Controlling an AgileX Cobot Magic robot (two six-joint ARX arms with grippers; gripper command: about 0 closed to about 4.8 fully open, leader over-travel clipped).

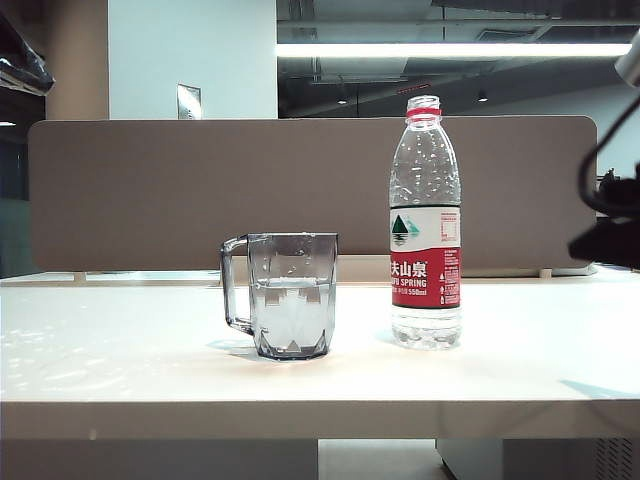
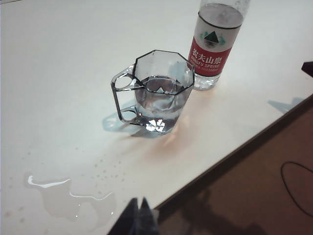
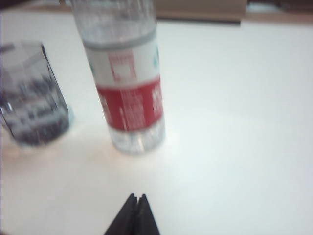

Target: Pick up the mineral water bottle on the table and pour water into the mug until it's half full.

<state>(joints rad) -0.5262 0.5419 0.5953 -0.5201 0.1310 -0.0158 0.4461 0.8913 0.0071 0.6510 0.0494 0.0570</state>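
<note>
My bench is flat, white, w/ a thick pale front edge. On it, left to right in the exterior view: the mug, smoky grey, see-through, faceted, squarish handle on its left side, water up to roughly halfway; then the mineral water bottle just beside it, apart, upright, clear plastic, red neck ring, no cap, white-and-red label w/ green mountain logo.

My left pincer is closed, tips together, holding nothing, above the bench's near edge, well apart from the mug. Its wrist view looks down into the mug's octagonal rim & shows a puddle plus small droplets on the bench near my tips; exterior view doesn't show these clearly.

My right pincer is closed too, empty, held off to the right of the bottle at about label height, w/o touching. Its wrist view is blurred: label text unreadable, mug cut off at the frame edge. Bottle top is cropped in both wrist views. In the exterior view my dark right pincer shows at the right edge.
</note>
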